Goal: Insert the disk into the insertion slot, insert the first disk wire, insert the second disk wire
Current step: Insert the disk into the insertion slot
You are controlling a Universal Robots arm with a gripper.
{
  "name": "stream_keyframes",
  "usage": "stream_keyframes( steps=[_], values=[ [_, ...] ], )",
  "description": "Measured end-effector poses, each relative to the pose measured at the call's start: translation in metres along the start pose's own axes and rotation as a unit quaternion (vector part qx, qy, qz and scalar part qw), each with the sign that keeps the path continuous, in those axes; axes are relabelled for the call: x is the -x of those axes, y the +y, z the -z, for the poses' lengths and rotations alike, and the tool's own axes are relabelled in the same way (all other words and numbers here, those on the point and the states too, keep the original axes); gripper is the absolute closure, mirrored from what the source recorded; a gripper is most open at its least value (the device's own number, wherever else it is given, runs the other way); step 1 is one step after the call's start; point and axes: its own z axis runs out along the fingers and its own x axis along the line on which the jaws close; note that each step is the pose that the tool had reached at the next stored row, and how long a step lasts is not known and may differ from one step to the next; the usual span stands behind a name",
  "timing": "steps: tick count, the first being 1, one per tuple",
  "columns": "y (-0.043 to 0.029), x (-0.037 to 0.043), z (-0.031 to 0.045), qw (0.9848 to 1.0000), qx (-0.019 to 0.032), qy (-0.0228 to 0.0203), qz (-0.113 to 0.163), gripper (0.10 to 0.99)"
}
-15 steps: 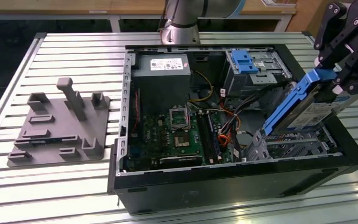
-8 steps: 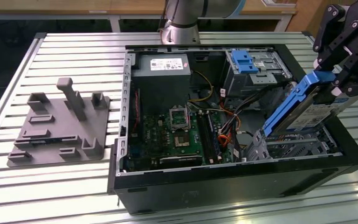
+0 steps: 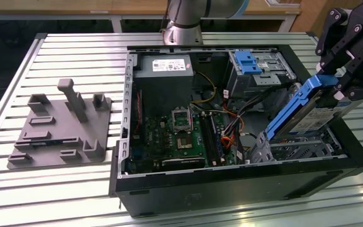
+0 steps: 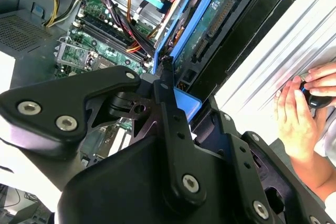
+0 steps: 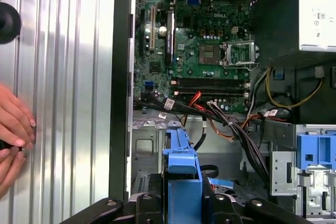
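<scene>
end effector was closed on the upper end of the disk, which hung steeply tilted beneath it, long axis slanting down to the insertion slot, not yet seated.

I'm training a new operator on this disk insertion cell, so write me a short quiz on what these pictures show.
1. True or false: the disk lies flat inside the insertion slot.
2. What does the gripper hold? A) a wire B) the disk C) nothing
3. Fill in: in the exterior view, the grey fixture plate sits on the table to the computer case's ____.

Key
1. False: the disk is held tilted over the slot, its upper end in the gripper.
2. B
3. left
</scene>
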Motion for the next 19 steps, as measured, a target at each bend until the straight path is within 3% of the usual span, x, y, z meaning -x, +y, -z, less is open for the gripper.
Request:
stream_keyframes(
  steps=[13,19],
  values=[
    [-0.0002,-0.0006,-0.0091,1.0000,0.0001,0.0000,0.001,0.725],
    [-0.0005,-0.0005,-0.0069,1.0000,0.0021,-0.0006,0.001,0.725]
  ],
)
